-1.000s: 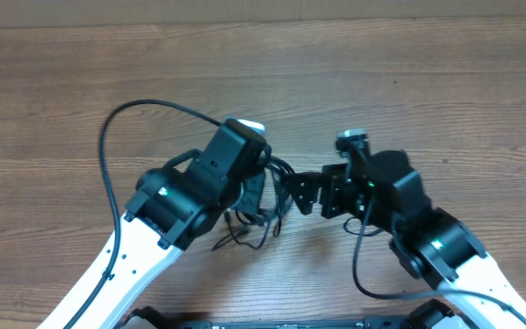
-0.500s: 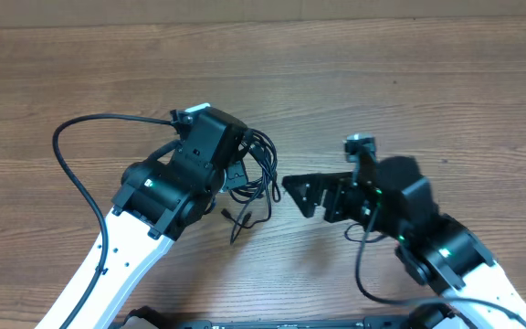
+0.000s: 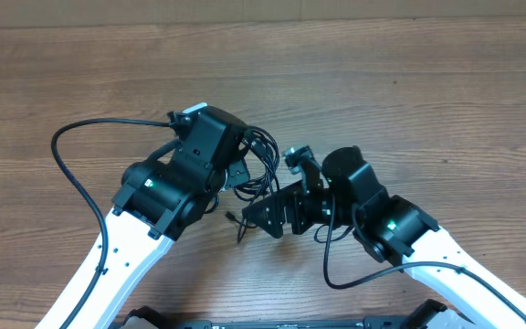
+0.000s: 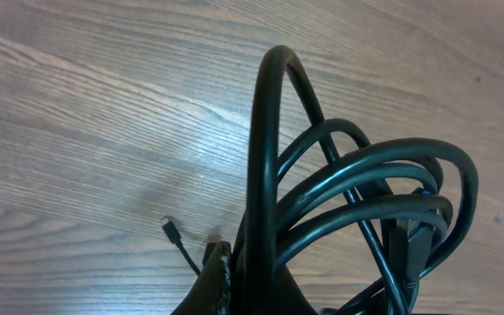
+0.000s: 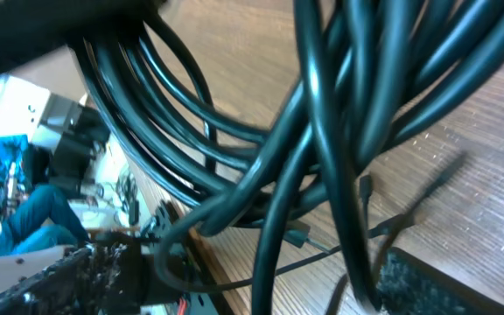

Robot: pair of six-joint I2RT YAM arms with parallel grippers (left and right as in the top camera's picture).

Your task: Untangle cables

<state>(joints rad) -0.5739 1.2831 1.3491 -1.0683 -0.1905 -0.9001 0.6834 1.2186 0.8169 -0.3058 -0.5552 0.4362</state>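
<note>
The cables (image 3: 261, 163) are a bundle of thin black loops hanging from my left gripper (image 3: 241, 174), which is shut on them above the table. Their loose ends (image 3: 242, 228) hang down above the wood. In the left wrist view the loops (image 4: 357, 188) fan out from the closed gripper (image 4: 252, 289), and one small plug (image 4: 168, 226) hangs above the table. My right gripper (image 3: 268, 217) is open just right of and below the bundle. In the right wrist view the cables (image 5: 322, 131) fill the frame, with strands running between the spread fingers (image 5: 431, 289).
The wooden table (image 3: 427, 91) stretches away to the back and right. The left arm's thick black wire (image 3: 71, 164) arcs out to the left. The right arm's own wire (image 3: 336, 274) loops near the table's front edge.
My left gripper carried the bundle up and to the left, then stayed still. The right arm swung left, and its open jaws now reach the hanging cables.
</note>
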